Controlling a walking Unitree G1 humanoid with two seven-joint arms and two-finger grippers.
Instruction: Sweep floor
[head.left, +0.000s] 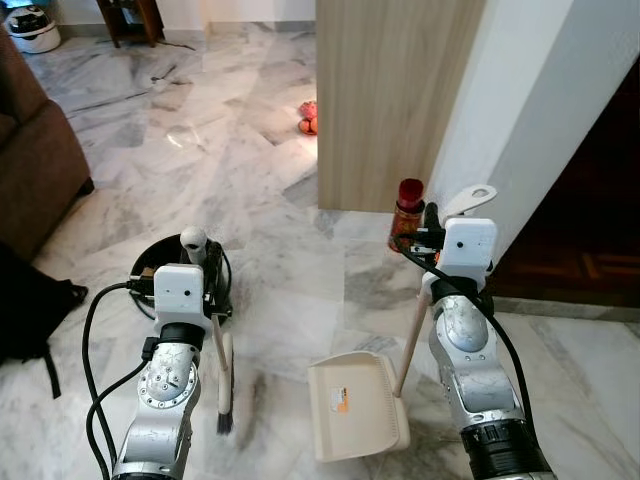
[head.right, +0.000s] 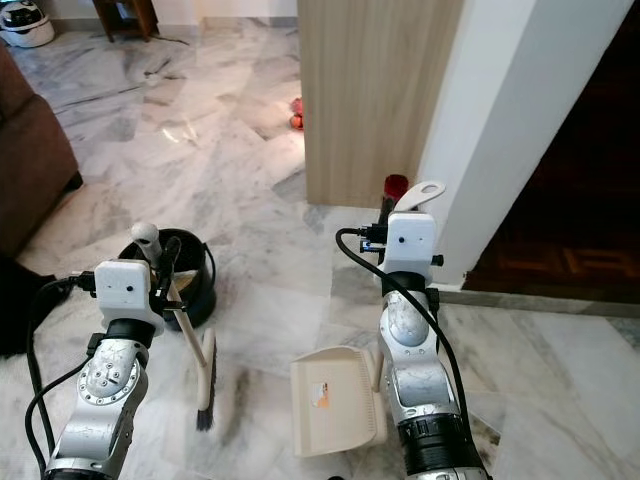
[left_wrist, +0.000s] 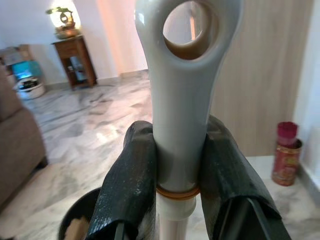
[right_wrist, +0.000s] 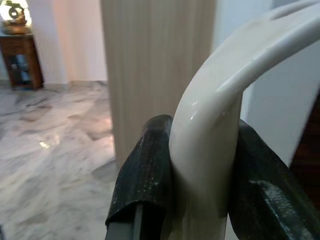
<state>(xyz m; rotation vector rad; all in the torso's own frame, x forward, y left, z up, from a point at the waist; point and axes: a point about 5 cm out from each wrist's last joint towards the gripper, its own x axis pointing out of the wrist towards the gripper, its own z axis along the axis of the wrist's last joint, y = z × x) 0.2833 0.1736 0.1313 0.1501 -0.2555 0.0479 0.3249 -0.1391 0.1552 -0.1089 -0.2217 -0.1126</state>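
Head view, nearest: left arm and right arm, silver, rise from the lower edge over the marble floor.
Head view, left gripper: holds the broom near the top of its handle; black bristles sit on the floor just ahead of the robot, handle close to upright.
Head view, right gripper: holds the dustpan by its long handle; cream pan lies flat on the floor, between the arms and nearer the right one.
Head view, surroundings: black bin stands just behind the broom; red canister sits at the foot of the wood-panelled wall; brown sofa at left; small orange-red object far out on the floor.
Left wrist view: both black fingers pressed against the pale broom handle, just below its hanging loop. Firm pinch.
Right wrist view: fingers clamped either side of the curved cream dustpan handle. Firm pinch.
Progress, judged: tools in hand and set down; pan appears empty apart from an orange label. No debris pile can be made out near broom or pan. Sweeping looks barely started; gathering, loading the pan and tipping into the bin remain.
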